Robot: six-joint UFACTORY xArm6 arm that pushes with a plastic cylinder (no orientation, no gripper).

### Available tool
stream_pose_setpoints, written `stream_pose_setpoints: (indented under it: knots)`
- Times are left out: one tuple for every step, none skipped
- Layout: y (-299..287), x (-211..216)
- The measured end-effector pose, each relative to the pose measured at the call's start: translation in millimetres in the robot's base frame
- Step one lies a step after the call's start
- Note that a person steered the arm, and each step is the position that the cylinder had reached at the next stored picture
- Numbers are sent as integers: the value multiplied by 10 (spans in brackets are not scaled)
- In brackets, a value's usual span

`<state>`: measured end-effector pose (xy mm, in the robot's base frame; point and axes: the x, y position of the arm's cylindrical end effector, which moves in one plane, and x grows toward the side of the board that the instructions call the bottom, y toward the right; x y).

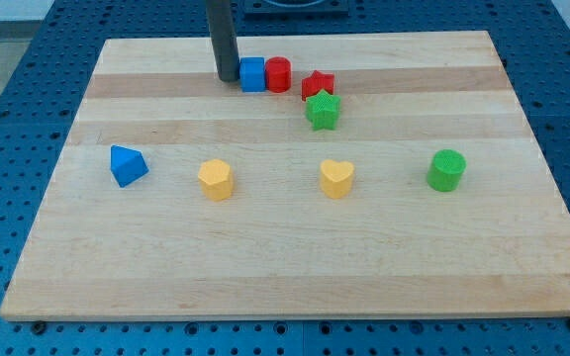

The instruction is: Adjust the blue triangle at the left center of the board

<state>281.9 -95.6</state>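
My tip [229, 78] rests on the wooden board [295, 287] in the upper part of the frame, a little left of centre, touching or all but touching the left face of the blue cube [252, 74]. I have no jaws to close or open: I am a bare dark rod, so nothing is grasped, and the only contact I may have is that side-on nudge against the cube.

The red cylinder [278, 74] sits hard against the cube's right side. Just right of that and slightly lower lies the red star [317, 85], with the green star [323, 110] touching it from below.

The blue triangle [127, 165], the block I am meant to adjust, lies at the left of the frame about halfway down the board, well apart from my tip and lower left of it. Nothing touches it. To its right, in a loose row across the middle, are the yellow hexagon [216, 179], the yellow heart [336, 178] and, further right, the green cylinder [446, 169].

As I judge it, the task itself has not begun: the triangle is already in the left-centre area but I am nowhere near it. What is left is to leave the cube, travel down and left to the triangle, and give it its small push.
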Motion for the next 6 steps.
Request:
stream_pose_setpoints:
  knots:
    - [-90,205]
    - [-686,686]
    - [-1280,1357]
    - [-1820,2148]
    - [-1801,2491]
    - [-1552,2182]
